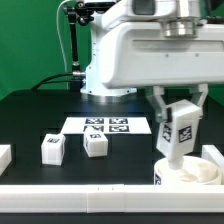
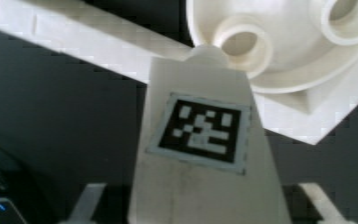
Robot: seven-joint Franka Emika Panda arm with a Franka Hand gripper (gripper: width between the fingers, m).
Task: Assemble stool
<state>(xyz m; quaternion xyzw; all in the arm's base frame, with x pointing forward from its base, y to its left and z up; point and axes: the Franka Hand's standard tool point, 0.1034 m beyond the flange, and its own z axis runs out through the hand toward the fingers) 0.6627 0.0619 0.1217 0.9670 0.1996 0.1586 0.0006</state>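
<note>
Grasping 1 leg (image 2: pixel 202 130), the fingers (image 2: pixel 91 203) hold its tip near a socket (image 2: pixel 247 42) in the seat (image 2: pixel 318 90); any slight misalignment could jam or tilt it.

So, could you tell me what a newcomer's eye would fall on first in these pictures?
The gripper holds a tagged white leg upright over the round seat, at the exterior view's right. Two loose legs lie on the black table toward its left, near the marker board.
</note>
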